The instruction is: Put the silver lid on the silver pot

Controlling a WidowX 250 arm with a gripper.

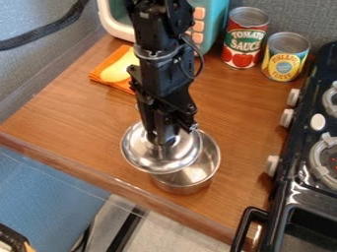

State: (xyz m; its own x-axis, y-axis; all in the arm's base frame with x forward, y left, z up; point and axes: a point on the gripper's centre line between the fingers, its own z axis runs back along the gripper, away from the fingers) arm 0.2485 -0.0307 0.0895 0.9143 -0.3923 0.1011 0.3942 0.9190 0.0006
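Note:
The black gripper (164,140) hangs over the front middle of the wooden counter, its tips at the centre of the silver lid (141,155), where it appears shut on the lid's knob. The knob itself is mostly hidden by the gripper. Under and to the right of the lid stands the silver pot (201,172), upright on the counter. The lid overlaps the pot's left part and sits off-centre to the upper left, leaving the pot's right side uncovered. Whether lid and rim touch, I cannot tell.
Behind the arm are an orange cloth (104,74) with a yellow item (118,69) and a teal toy oven (214,24). Two cans, one red (245,39) and one yellow (285,58), stand at the back right. A black stove (299,172) borders the right; the counter's front edge (125,191) lies near the pot.

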